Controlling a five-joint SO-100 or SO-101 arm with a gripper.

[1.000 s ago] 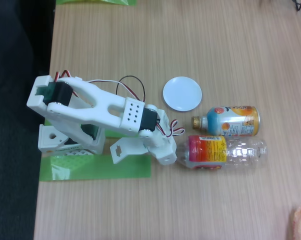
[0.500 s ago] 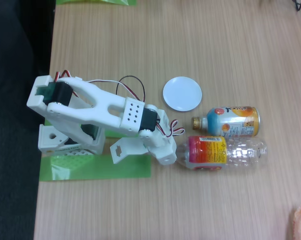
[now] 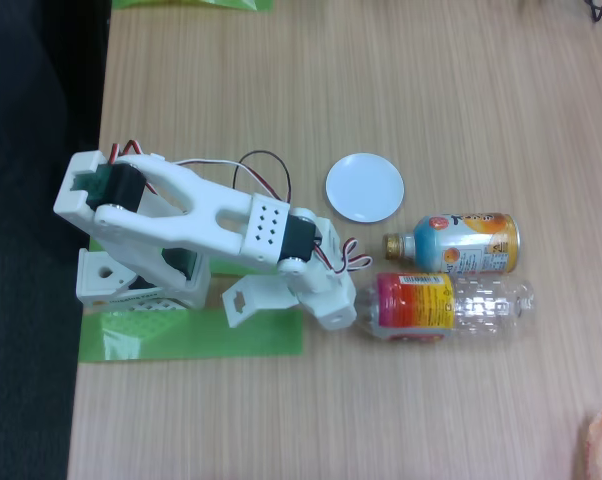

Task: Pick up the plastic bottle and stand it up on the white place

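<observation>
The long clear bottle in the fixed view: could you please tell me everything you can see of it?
The plastic bottle lies on its side on the wooden table, clear, ribbed, apparently empty. A pink, orange and yellow label band wraps the end nearest the arm; its cap is hidden there. It lies alongside and just below the shorter bottle; contact is unclear.

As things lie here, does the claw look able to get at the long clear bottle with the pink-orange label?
Probably yes. In the fixed view the claw is already at the cap end of the plastic bottle, which lies on its side. Nothing sits between them; the shorter bottle lies alongside, above it. Whether the claw is open cannot be told.
</observation>
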